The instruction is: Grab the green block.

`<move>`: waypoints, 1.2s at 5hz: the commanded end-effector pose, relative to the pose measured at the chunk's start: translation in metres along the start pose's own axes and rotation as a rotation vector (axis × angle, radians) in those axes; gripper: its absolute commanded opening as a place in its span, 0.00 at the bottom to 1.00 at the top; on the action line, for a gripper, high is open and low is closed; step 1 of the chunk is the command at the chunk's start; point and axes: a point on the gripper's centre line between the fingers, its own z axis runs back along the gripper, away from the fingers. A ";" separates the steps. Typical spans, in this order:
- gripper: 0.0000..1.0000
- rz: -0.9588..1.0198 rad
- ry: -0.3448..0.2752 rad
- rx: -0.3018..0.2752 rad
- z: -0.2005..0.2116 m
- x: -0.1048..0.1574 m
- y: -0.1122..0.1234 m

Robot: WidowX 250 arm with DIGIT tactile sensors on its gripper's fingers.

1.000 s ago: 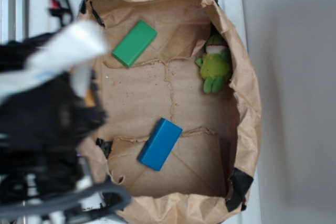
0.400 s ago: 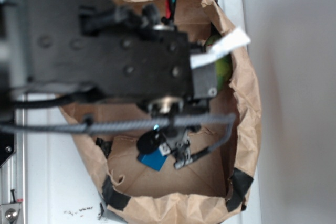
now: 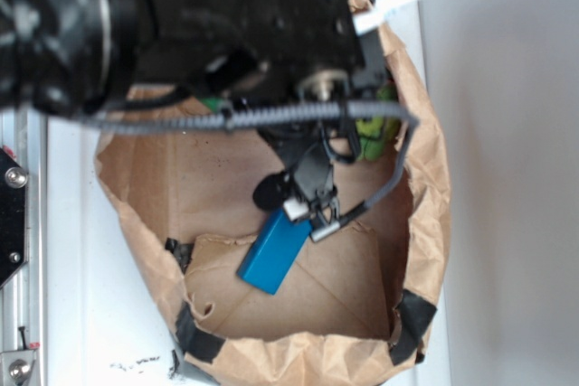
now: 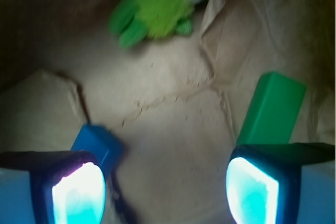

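In the wrist view the green block [image 4: 270, 108] lies flat on the brown paper, just beyond my right fingertip and outside the jaws. My gripper [image 4: 165, 192] is open, with only bare paper between its two glowing pads. The blue block [image 4: 97, 142] pokes out behind the left fingertip. From the exterior view the arm covers nearly all of the green block, leaving a green sliver [image 3: 211, 102] at its lower edge. There the gripper [image 3: 298, 205] hangs over the bag floor, just above the blue block [image 3: 274, 250].
Everything lies inside a torn-open brown paper bag [image 3: 425, 178] with raised crumpled walls. A fuzzy lime-green plush toy [image 4: 157, 3] sits by the far wall; part of the plush toy [image 3: 375, 128] shows under the arm. A white surface [image 3: 72, 250] surrounds the bag.
The arm has swung in from the left over the bag and now covers the green block in the exterior view. Since 0.4 s ago it has shifted toward the bag's back.
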 end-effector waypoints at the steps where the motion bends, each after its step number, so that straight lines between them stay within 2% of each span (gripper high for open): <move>1: 1.00 0.016 -0.039 0.040 0.004 0.016 0.019; 2: 1.00 -0.015 -0.034 0.067 0.007 0.017 0.026; 5: 1.00 -0.015 -0.034 0.067 0.007 0.017 0.026; 6: 1.00 0.051 -0.047 0.027 0.007 0.009 0.038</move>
